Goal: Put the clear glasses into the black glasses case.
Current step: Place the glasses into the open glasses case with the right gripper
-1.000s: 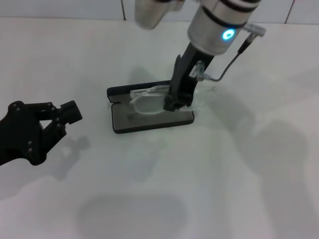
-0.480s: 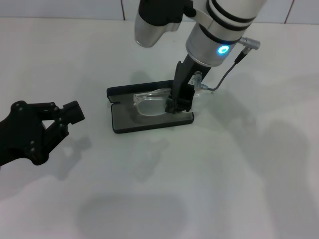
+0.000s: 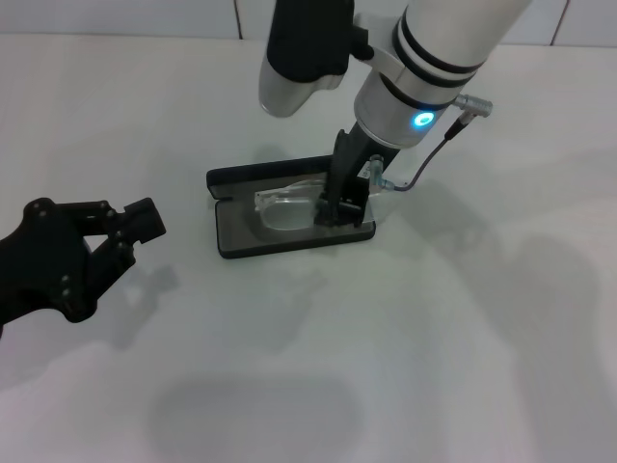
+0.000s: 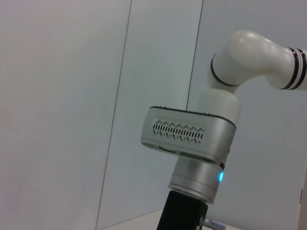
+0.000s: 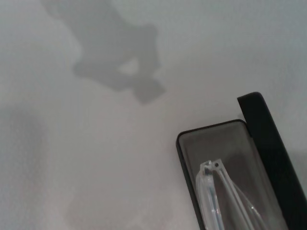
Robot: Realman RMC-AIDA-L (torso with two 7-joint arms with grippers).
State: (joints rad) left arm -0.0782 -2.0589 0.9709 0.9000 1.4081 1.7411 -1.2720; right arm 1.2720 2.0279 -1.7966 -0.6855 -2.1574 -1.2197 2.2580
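Glasses lowered towards the open case

The clear glasses (image 3: pixel 286 205) hung just over the black glasses case (image 3: pixel 289 238); our right tool (image 3: pixel 337 208) pinched them for placement, while our left tool (image 3: pixel 123 227) idled apart over the counter (image 3: pixel 463 338), nearly closed.

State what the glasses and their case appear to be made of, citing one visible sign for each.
The clear glasses: probably colourless plastic, since the grey lining shows through them. The black glasses case: seemingly a rigid matt black shell, with a thin, firm rim and a dull grey lining, perhaps fabric.
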